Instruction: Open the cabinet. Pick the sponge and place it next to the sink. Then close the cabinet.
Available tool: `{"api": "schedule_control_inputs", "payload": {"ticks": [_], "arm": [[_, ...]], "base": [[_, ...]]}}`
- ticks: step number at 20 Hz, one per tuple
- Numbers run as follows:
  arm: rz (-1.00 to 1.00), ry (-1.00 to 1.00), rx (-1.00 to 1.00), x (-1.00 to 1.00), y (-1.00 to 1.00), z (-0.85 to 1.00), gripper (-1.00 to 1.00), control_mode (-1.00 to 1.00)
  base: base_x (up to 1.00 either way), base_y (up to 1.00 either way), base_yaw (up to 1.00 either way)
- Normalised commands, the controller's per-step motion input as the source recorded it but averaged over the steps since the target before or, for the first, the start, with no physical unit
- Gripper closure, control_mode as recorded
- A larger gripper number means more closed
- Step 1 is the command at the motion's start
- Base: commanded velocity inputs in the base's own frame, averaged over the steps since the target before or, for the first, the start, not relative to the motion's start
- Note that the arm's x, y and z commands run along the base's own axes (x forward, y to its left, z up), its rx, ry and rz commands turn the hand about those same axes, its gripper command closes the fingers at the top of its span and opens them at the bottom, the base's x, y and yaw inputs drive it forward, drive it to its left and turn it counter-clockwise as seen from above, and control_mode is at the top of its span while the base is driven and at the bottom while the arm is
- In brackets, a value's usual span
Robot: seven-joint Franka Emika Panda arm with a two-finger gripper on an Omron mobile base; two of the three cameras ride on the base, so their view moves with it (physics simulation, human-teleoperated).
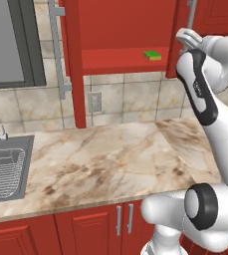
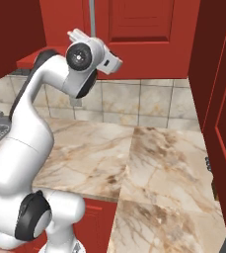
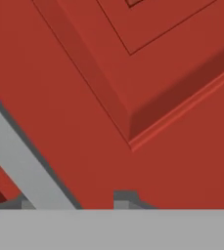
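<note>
Marble-patterned bench (image 1: 110, 159) runs under a tiled wall, with low red cupboards (image 1: 85, 226) below it and a steel sink (image 1: 6, 169) with a wire rack set in at the left end. Above the bench hangs the red cabinet (image 1: 120, 30), its left door (image 1: 71, 64) swung out edge-on so the inside shelf shows; a long silver bar handle (image 1: 56, 50) stands just left of that door. On the shelf, toward its right end, lies the sponge (image 1: 153, 55): a small flat block, bright green on top with a thin yellow layer underneath, lying flat and apart from the arm. The white arm reaches up to the cabinet's right door (image 2: 144, 29), and the gripper (image 1: 185, 39) sits right at that door's vertical handle (image 2: 91, 15). In the hand view the panelled red door face is very close, the grey handle bar (image 3: 25, 161) crosses diagonally at the lower left, and 2 small grey fingertips (image 3: 125, 197) show at the bottom. The jaws are open, not closed round the bar.
</note>
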Motion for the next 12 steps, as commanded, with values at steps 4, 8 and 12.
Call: {"api": "schedule_control_inputs", "payload": {"ticks": [4,8,12], "arm": [[-0.04,0.03,0.0,-0.52,-0.92,0.0,1.0,-1.0],[-0.06,0.09,0.0,-0.43,-0.98,0.0,1.0,-1.0],[-0.08,0.07,0.0,-0.55,-0.99,0.0,1.0,-1.0]], "base": [[0.0,0.0,0.0],[0.0,0.0,0.0],[0.0,0.0,0.0]]}}
